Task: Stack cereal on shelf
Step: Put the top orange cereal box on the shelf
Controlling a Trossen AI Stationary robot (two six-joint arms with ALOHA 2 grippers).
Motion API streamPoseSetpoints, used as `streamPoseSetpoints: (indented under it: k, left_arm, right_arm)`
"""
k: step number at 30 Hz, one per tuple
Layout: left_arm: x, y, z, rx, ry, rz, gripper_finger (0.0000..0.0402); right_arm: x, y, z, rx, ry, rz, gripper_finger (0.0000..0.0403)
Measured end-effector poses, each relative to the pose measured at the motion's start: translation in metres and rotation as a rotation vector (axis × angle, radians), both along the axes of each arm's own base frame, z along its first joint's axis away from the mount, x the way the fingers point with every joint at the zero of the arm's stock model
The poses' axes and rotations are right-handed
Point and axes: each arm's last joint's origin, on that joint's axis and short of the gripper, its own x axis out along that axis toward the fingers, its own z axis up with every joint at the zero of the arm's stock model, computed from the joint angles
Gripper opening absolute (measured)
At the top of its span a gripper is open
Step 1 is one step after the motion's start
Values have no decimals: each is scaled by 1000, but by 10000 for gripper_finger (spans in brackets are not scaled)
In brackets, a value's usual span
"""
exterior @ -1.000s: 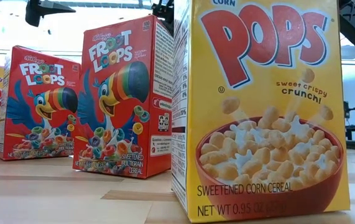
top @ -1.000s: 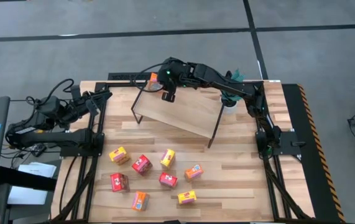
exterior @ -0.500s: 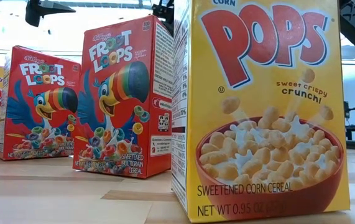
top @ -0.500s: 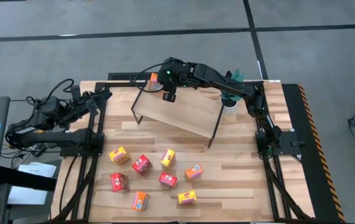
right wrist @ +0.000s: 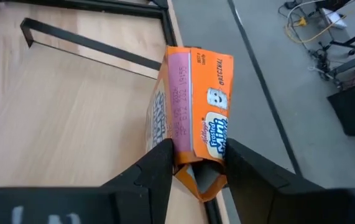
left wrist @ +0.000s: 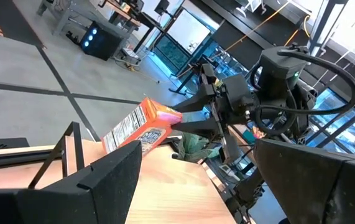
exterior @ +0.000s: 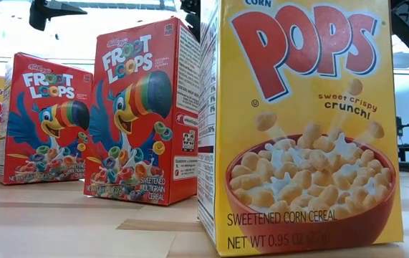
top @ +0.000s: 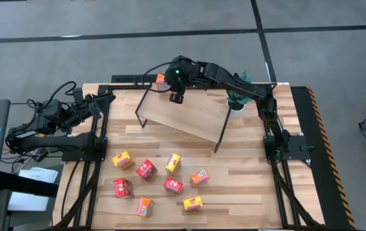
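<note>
An orange cereal box (right wrist: 196, 99) is in my right gripper (right wrist: 199, 152), which is shut on it over the far left corner of the shelf (top: 189, 119). The high view shows the same box (top: 160, 79) at that corner. The shelf is a light wood board on thin black legs, and nothing stands on it. Several red, orange and yellow cereal boxes (top: 146, 169) lie scattered on the tabletop nearer the front edge. My left gripper (top: 99, 102) waits open at the table's left side, pointing level toward the shelf. My right gripper pinches the orange box at one short end (right wrist: 197, 163), one finger (right wrist: 160, 163) on each broad face. The fingers slant down from the table's right and lie along the box's length. The box sticks out beyond them, tilted (left wrist: 141, 129). I cannot tell whether it touches the shelf.
A white cup with something green in it (top: 236, 102) stands by the shelf's far right end. Black metal frames (top: 93, 138) run along both sides of the table. In the low view a yellow box (exterior: 301, 125) and red boxes (exterior: 140, 115) stand close to the camera.
My right gripper has risen slightly over the shelf's far left corner, with the orange box still held the same way.
</note>
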Motion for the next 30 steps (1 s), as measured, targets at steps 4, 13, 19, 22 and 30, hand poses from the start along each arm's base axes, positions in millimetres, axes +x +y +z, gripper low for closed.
streamPoseSetpoints:
  k: [4,13,19,22,30]
  left_arm:
    - [0,0,0,-3,-2,0,300]
    - [0,0,0,-9,-8,-1,300]
    - [0,0,0,-11,-9,-1,300]
    - [0,0,0,-11,-9,-2,300]
    - [0,0,0,-11,-10,-1,300]
  right_arm:
    - [0,-1,0,46,-23,15,168]
    - [4,-4,-6,61,-24,1,160]
    - [5,-6,-10,84,-21,-23,164]
    - [5,-6,-10,82,-26,-22,175]
    - [3,-12,-9,86,-32,-40,210]
